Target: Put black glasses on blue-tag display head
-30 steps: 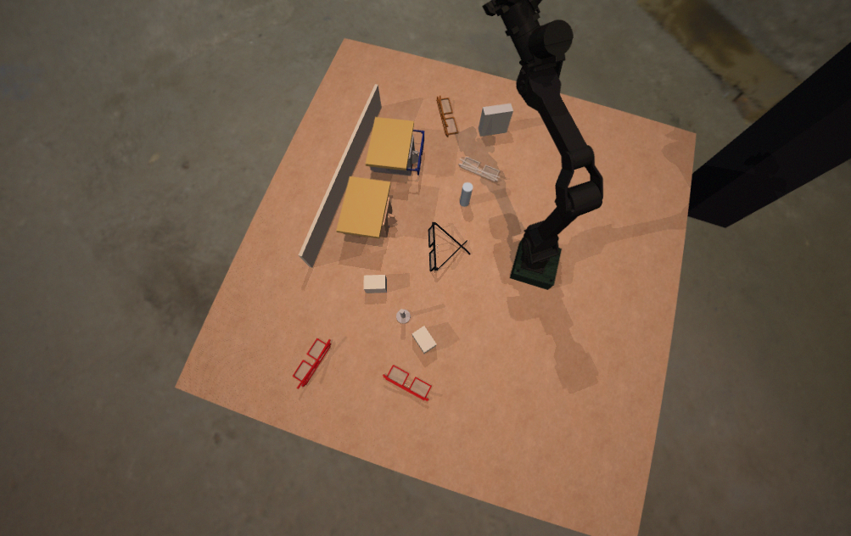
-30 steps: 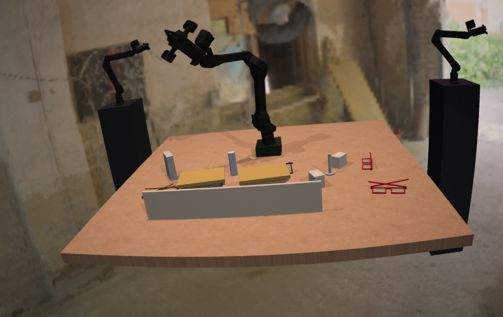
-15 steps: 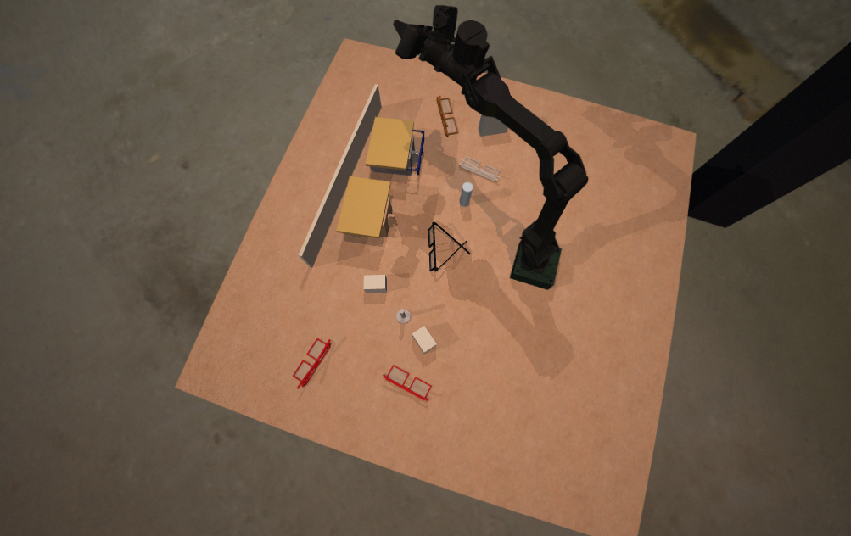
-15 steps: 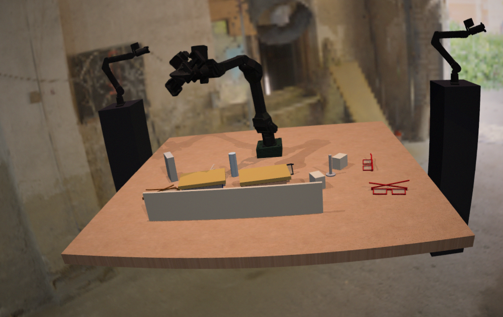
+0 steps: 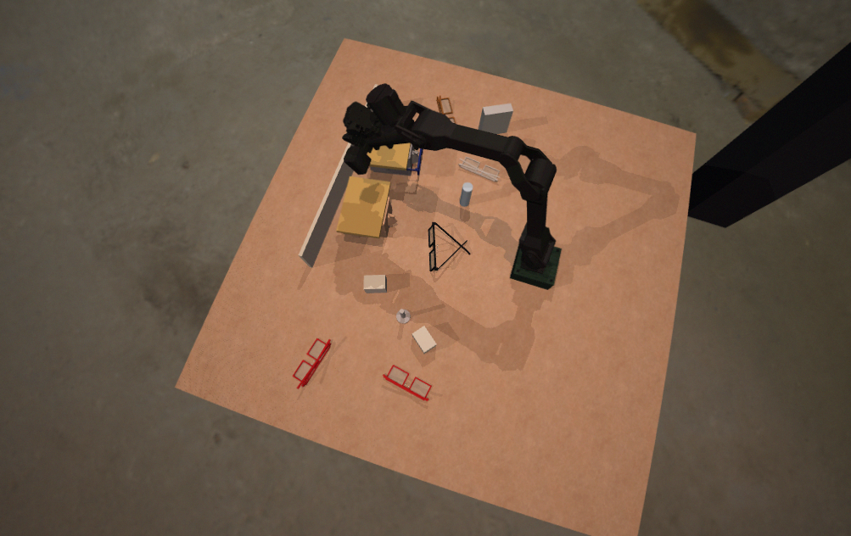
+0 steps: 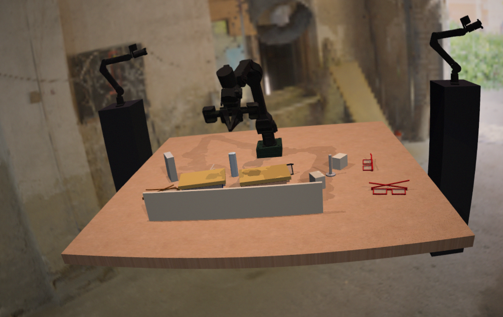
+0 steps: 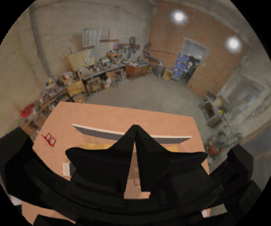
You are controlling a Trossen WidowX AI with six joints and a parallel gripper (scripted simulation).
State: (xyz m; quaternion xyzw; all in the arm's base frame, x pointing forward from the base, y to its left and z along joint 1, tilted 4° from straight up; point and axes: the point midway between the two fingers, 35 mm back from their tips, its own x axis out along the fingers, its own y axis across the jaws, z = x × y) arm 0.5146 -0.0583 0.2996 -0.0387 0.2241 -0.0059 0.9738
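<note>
Black glasses: below end effector (apart).

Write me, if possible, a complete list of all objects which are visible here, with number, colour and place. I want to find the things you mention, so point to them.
Glasses: one black [image 5: 433, 248] [image 6: 292, 169], mid-table; two red [image 5: 316, 362] [image 5: 406, 388] [image 6: 389, 189] [image 7: 50, 139], beyond the blocks; one white [image 5: 478, 170], near the cylinder; one brown [image 5: 439, 105] [image 6: 162, 189], near the tall block; one blue [image 5: 419, 161], at a slab's edge
Slabs: two, yellow [image 5: 363, 206] [image 5: 390, 156] [image 6: 265, 175] [image 6: 202, 179] [image 7: 96, 146], behind the panel; anything beneath mostly hidden
Panel: one, grey-white [image 5: 327, 209] [image 6: 233, 203] [image 7: 99, 132], beside slabs
Small blocks: two, off-white [image 5: 374, 282] [image 5: 423, 338] [image 6: 317, 178] [image 6: 339, 161] [image 7: 66, 169], near the stand
Tall block: one, grey [image 5: 495, 120] [image 6: 170, 167], upright
Cylinder: one, pale blue [image 5: 466, 194] [image 6: 233, 164], upright
Stand: one, grey [image 5: 403, 315] [image 6: 330, 165], between small blocks
Table: one, orange-brown [image 5: 548, 399] [image 6: 245, 240] [image 7: 156, 119]
Pedestals with arms: two, black [image 6: 125, 141] [image 6: 455, 157], behind table
Arm: one, black [image 5: 475, 139] [image 6: 259, 90], green base
End effector: one, black [image 5: 361, 126] [image 6: 230, 129] [image 7: 135, 126], shut, above slabs
</note>
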